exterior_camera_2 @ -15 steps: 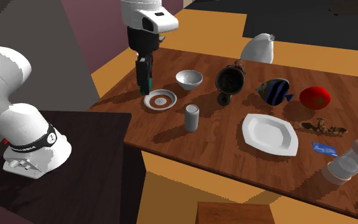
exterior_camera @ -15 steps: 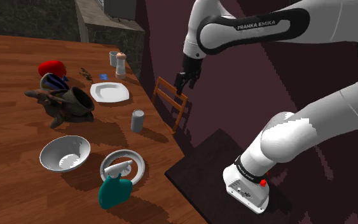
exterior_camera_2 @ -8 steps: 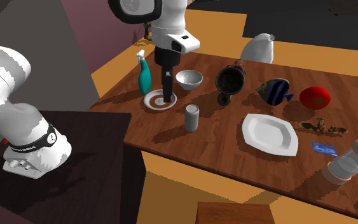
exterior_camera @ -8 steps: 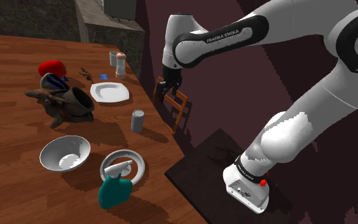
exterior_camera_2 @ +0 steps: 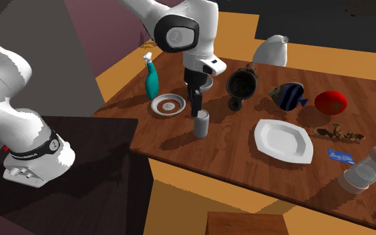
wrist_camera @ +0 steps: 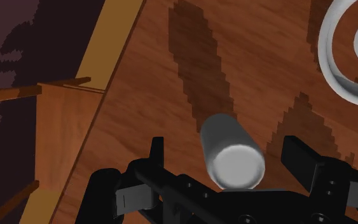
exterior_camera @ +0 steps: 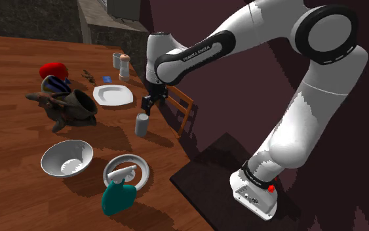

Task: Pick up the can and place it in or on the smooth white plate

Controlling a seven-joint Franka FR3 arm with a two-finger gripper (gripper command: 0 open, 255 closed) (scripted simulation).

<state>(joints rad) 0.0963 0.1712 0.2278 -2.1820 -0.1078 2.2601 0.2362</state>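
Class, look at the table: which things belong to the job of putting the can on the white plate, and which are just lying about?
Belong to the job: grey can, white plate, gripper, open over the can.

Just lying about: teal spray bottle, white bowl, round dish, dark jug, striped fish, red object, shaker.

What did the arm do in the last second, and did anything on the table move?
The gripper swung toward the shoulder view's left and down, from over the chair to just above the grey can, fingers open on either side and not touching it. Nothing was grasped. The can and the white plate stayed put.
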